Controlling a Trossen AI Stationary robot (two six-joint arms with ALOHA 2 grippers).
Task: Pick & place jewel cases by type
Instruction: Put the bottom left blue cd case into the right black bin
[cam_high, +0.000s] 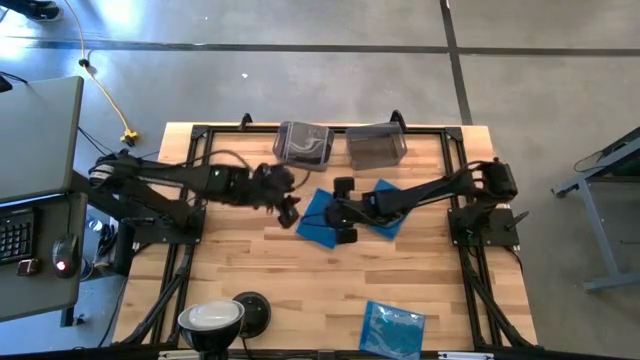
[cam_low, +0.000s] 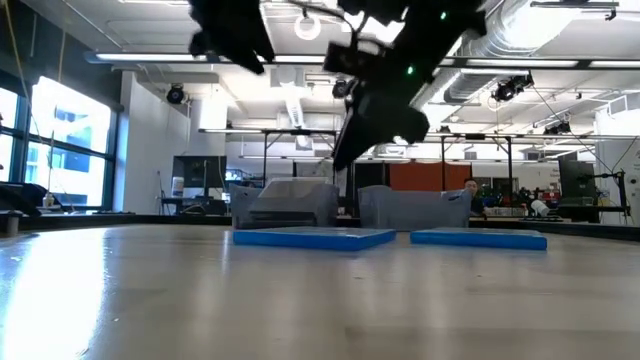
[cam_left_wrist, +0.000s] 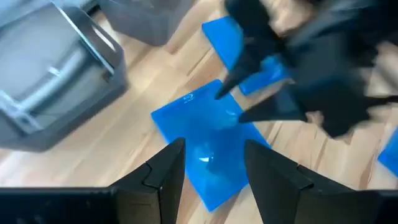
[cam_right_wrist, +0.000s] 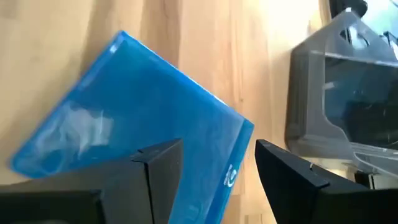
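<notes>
Our right gripper (cam_high: 345, 226) hangs with fingers part open over a blue case (cam_high: 322, 220) lying flat mid-table, and our left gripper (cam_high: 289, 210), also part open, hovers just beside that case's edge. On the table (cam_high: 300, 290) two grey bins (cam_high: 303, 143) stand at the far edge. A second blue case (cam_high: 392, 205) lies beside the first, a third (cam_high: 391, 328) well apart at the near edge.

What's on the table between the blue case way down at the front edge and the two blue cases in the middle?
Nothing: in the high view, only bare wood lies between the front blue case and the two middle blue cases, where both arms hover.
</notes>
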